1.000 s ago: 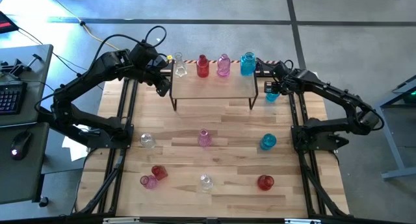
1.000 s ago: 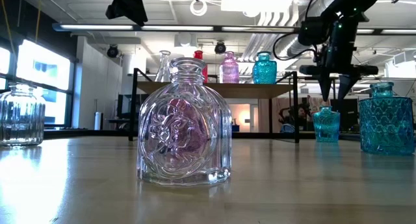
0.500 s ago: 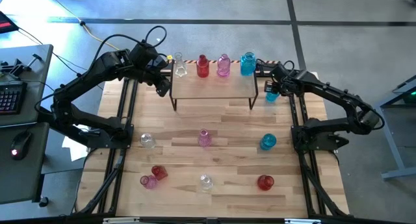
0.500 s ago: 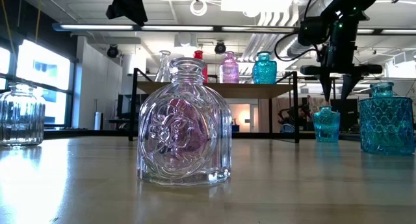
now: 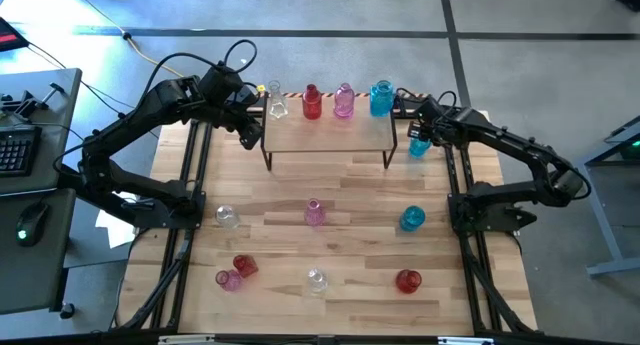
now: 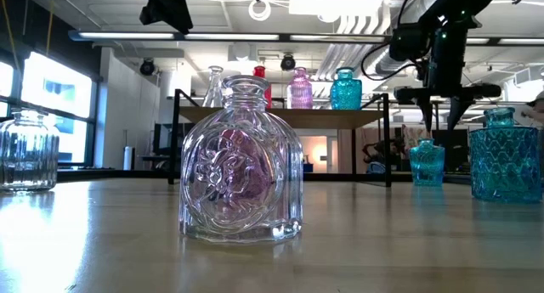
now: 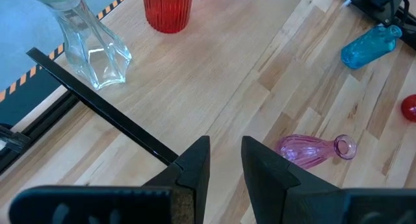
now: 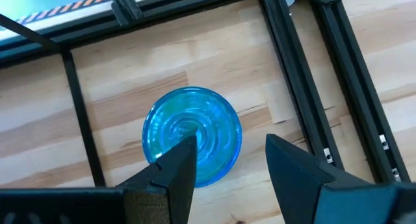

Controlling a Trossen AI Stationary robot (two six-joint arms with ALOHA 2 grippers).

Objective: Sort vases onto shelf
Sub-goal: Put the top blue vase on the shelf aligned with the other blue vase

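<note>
The light-wood shelf (image 5: pixel 328 135) on black legs stands at the table's far side and carries a clear vase (image 5: pixel 277 106), a red vase (image 5: pixel 312 102), a pink vase (image 5: pixel 344 101) and a blue vase (image 5: pixel 381 98). A small blue vase (image 5: pixel 418 147) stands upright on the table, right of the shelf. My right gripper (image 8: pixel 227 162) hovers open just above it, fingers pointing down, clear of its top (image 6: pixel 427 145). My left gripper (image 7: pixel 225 160) waits open over the shelf's left end, near the clear vase (image 7: pixel 88 45).
Several more vases are spread over the near half of the slatted table: clear (image 5: pixel 227 217), pink (image 5: pixel 314 213), blue (image 5: pixel 412 219), red (image 5: pixel 244 266), pink (image 5: pixel 229 280), clear (image 5: pixel 316 280), red (image 5: pixel 407 281). Black frame rails (image 5: pixel 455 185) run along both table sides.
My right gripper has shifted a little above the small blue vase, staying open. The vases and the left arm have kept still.
</note>
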